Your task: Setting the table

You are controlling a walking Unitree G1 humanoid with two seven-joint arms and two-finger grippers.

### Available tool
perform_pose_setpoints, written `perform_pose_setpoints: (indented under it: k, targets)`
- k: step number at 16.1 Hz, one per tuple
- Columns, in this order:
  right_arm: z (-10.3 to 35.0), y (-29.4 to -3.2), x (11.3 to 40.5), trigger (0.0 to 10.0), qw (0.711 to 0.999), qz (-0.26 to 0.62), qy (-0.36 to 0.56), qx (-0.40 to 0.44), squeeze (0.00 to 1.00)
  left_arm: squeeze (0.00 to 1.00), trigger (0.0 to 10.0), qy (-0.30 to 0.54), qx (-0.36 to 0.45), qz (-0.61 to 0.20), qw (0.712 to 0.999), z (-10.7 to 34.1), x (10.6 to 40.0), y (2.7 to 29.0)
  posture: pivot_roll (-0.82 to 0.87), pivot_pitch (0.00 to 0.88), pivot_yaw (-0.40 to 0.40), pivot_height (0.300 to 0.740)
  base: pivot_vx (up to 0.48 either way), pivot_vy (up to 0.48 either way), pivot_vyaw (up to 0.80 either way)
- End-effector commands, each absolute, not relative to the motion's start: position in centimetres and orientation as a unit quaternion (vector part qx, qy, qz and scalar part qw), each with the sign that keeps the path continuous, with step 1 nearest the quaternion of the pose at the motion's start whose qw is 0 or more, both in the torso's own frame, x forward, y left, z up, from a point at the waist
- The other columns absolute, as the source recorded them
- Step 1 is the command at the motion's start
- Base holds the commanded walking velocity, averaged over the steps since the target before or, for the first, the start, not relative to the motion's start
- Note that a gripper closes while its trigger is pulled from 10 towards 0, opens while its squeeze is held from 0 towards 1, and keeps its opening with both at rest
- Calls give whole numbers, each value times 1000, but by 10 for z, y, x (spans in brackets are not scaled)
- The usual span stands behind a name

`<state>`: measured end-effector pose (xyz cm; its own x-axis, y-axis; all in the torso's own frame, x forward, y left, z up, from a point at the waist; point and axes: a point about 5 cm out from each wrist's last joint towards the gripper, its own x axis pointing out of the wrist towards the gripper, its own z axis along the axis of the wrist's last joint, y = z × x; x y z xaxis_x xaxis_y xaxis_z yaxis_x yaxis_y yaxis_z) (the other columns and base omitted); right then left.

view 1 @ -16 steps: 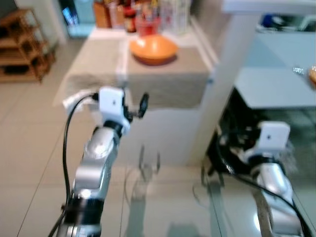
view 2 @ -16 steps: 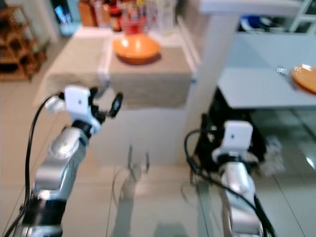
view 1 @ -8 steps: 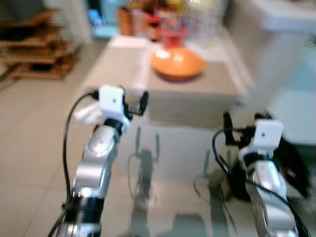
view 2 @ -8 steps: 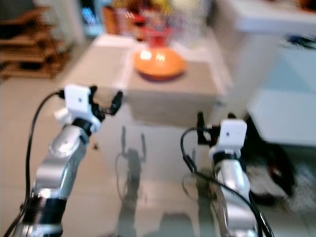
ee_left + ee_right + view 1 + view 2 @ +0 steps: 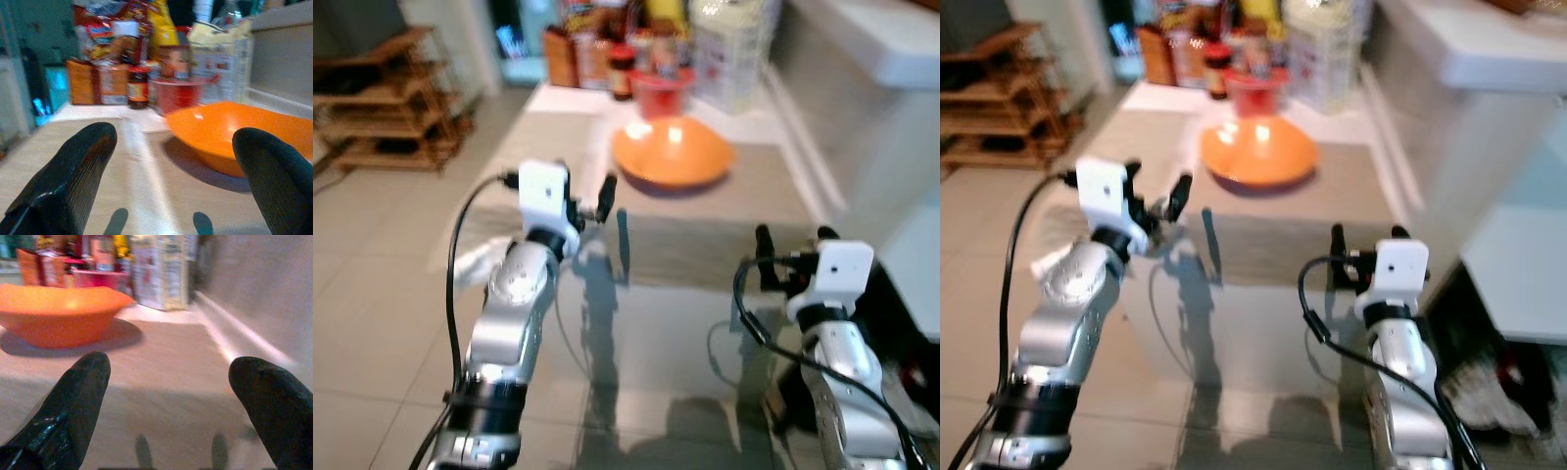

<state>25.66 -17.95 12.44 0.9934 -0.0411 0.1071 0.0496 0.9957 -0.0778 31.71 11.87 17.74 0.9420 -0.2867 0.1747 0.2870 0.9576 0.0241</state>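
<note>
A wide, shallow orange bowl (image 5: 672, 155) sits on a beige cloth-covered worktop (image 5: 759, 201), toward the worktop's far side, as both silver robot arms reach toward it. The left gripper (image 5: 584, 201) is raised over the near edge of the worktop, short of the bowl and slightly to its left, its two black fingers (image 5: 68, 181) spread wide apart and holding nothing. The right gripper (image 5: 791, 247) hovers lower, off the near right corner of the worktop and well short of the bowl, its fingers (image 5: 66, 404) likewise parted and empty. Seen from the left wrist, the bowl lies ahead and to the right, partly behind the right fingertip, casting a dark shadow on the cloth; from the right wrist it lies off to one side beyond one fingertip. Directly behind the bowl stands a red plastic container (image 5: 178, 94), flanked by a dark glass jar with a red lid (image 5: 138, 86), orange cardboard packets (image 5: 93, 82) and a tall white carton with printed sides (image 5: 161, 270), all crowded along the worktop's back edge. A pale wall (image 5: 254, 289) runs along the side of the worktop nearest the carton. Away from the bowl, beyond the worktop's left side, a wooden slatted shelf rack (image 5: 386, 103) stands on a floor of pale tiles (image 5: 372, 323).
</note>
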Motion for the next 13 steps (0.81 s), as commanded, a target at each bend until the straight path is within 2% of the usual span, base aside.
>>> perform_pose_setpoints:
  k: [1, 3, 5, 9, 11, 13]
  targets:
    - [132, -173, 256, 10000, 996, -15, -73, -40, 0, 0, 10000, -93, 16, -148, 984, 179, 319, 122, -91, 0, 6, 727, 461, 0, 0]
    - [130, -175, 251, 10000, 997, -21, -65, -36, 0, 0, 10000, -84, 41, -148, 984, 182, 324, 117, -99, 0, 10, 727, 0, 0, -309]
    - [130, -176, 251, 10000, 997, -29, -67, -35, 0, 0, 10000, -75, 14, -162, 984, 185, 328, 114, -105, 0, 15, 727, 0, 0, -519]
    - [127, -174, 251, 10000, 997, -24, -48, -62, 0, 0, 10000, -64, -22, -167, 984, 200, 346, 118, -108, 0, 19, 727, 0, 0, 0]
    - [129, -175, 250, 10000, 997, -28, -61, -48, 0, 0, 10000, -37, -35, -177, 983, 202, 355, 116, -112, 0, 24, 727, 0, 0, -681]
    - [129, -175, 249, 10000, 996, -33, -64, -46, 0, 0, 10000, 0, -52, -179, 983, 201, 364, 114, -118, 0, 33, 727, 0, 0, 0]
